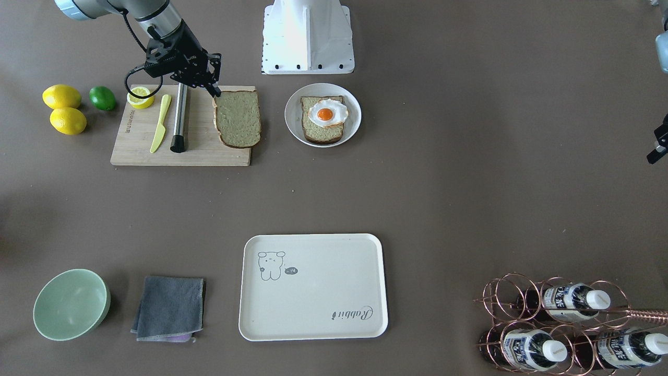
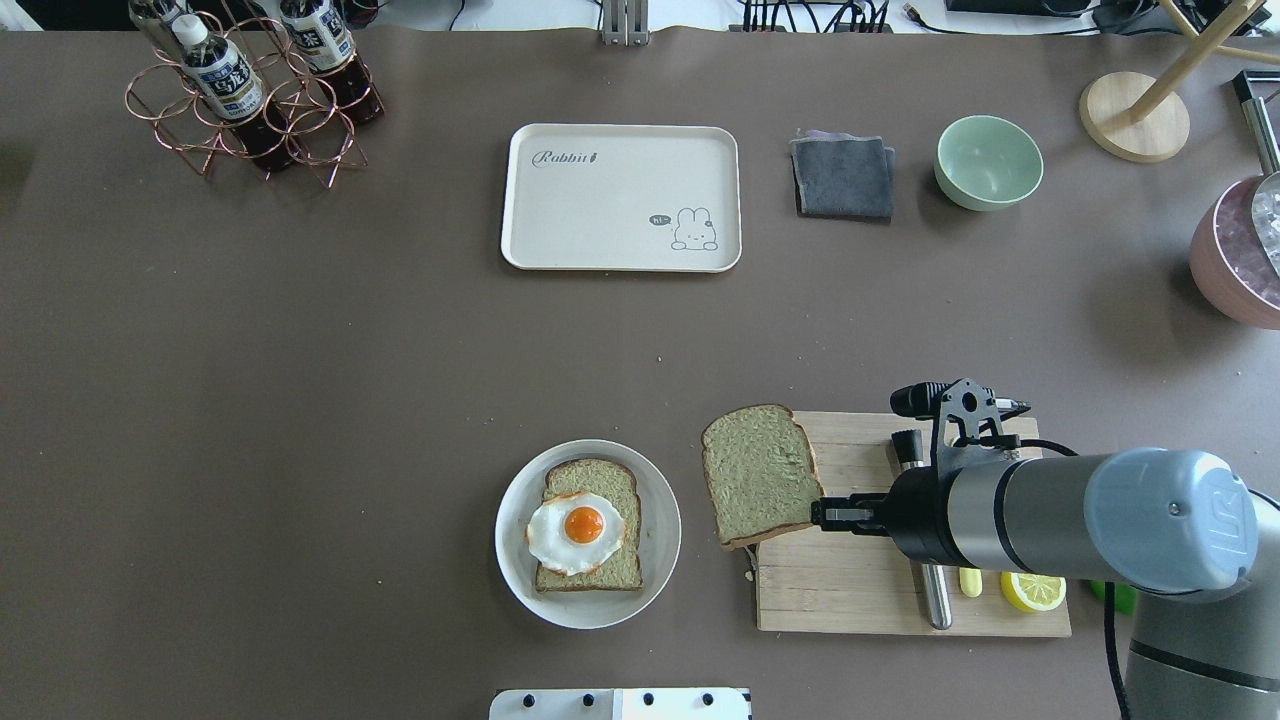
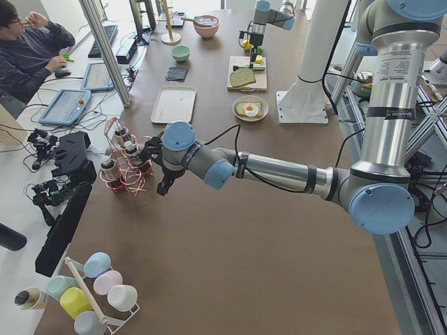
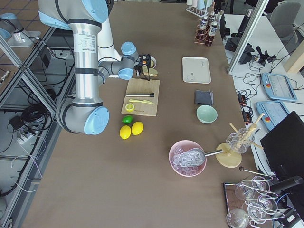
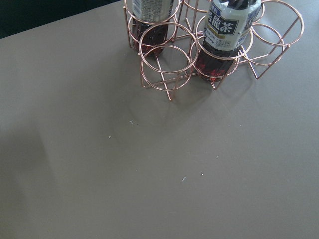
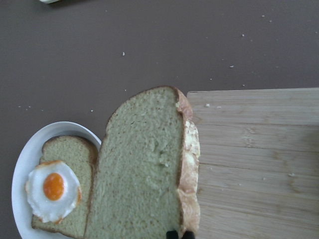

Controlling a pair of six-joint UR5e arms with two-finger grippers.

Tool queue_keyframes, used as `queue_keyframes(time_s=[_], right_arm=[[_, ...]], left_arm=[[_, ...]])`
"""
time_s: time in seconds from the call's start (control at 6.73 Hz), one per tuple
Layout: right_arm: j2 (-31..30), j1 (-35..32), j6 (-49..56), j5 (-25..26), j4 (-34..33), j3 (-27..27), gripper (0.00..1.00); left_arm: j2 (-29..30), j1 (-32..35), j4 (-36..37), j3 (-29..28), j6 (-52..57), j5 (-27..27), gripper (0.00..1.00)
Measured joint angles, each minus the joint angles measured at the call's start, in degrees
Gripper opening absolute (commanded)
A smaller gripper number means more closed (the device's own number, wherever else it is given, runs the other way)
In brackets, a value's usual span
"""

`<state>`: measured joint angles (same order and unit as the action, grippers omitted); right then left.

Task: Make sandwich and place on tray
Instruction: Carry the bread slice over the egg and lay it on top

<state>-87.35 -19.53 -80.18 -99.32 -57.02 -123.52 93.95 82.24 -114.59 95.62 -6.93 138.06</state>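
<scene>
My right gripper point(image 2: 826, 513) is shut on the near edge of a bread slice point(image 2: 760, 475) and holds it tilted, just above the left end of the wooden cutting board point(image 2: 860, 590). The slice also shows in the right wrist view point(image 6: 144, 174) and the front view point(image 1: 237, 119). A second bread slice point(image 2: 600, 575) lies on a white plate point(image 2: 660, 570) with a fried egg point(image 2: 575, 528) on top. The cream tray point(image 2: 620, 197) lies bare at the far middle. My left gripper point(image 3: 166, 185) hangs beside the bottle rack; I cannot tell whether it is open or shut.
On the board lie a yellow-green knife point(image 1: 160, 122), a metal rod point(image 1: 180, 120) and a lemon half point(image 1: 141, 97). Two lemons point(image 1: 65, 108) and a lime point(image 1: 102, 97) sit beside it. A green bowl point(image 1: 71, 304), a grey cloth point(image 1: 169, 308) and a copper bottle rack point(image 1: 563, 324) stand along the far side.
</scene>
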Motion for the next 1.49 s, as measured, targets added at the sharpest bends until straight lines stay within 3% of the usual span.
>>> queue_keyframes(time_s=[0.45,0.89,1.49], right_arm=[[8.83,1.42,-1.56,0.46,-0.80,3.70,0.00],[16.67,8.32,-4.77,8.10,-3.62,8.48,0.00],[18.92,11.42,-4.96,12.25,-3.87,11.58,0.00]], left_arm=[[0.04,-0.06,0.06,-0.12,-0.01,0.02,0.99],[0.08,-0.06,0.07,-0.15,-0.09,0.02,0.99],[0.15,-0.06,0.07,-0.05,-0.10,0.01,0.99]])
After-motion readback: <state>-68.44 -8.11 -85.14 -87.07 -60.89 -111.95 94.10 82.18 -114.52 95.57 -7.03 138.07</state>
